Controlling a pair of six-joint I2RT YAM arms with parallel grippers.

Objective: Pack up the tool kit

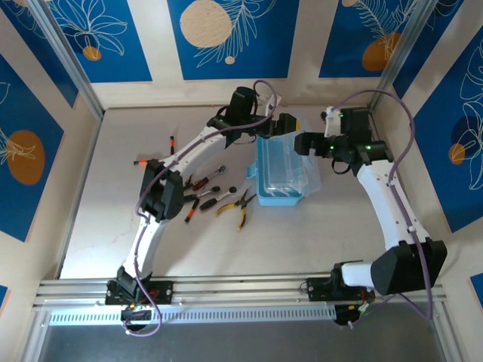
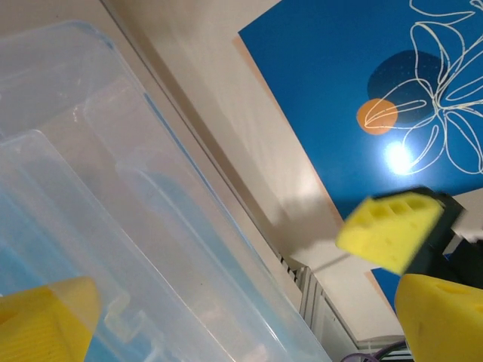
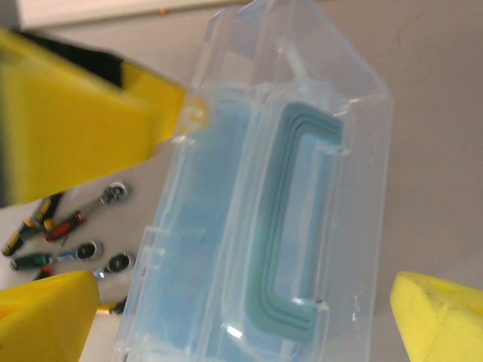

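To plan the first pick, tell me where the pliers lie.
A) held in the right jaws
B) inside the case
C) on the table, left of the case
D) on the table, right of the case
C: in the top view the pliers lie on the table to the left of the case, beside the other loose tools.

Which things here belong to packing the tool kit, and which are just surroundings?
Job: light-blue case, yellow-handled pliers, screwdrivers, ratchet wrench.
Not job: blue wall panels, purple cables, metal rail.
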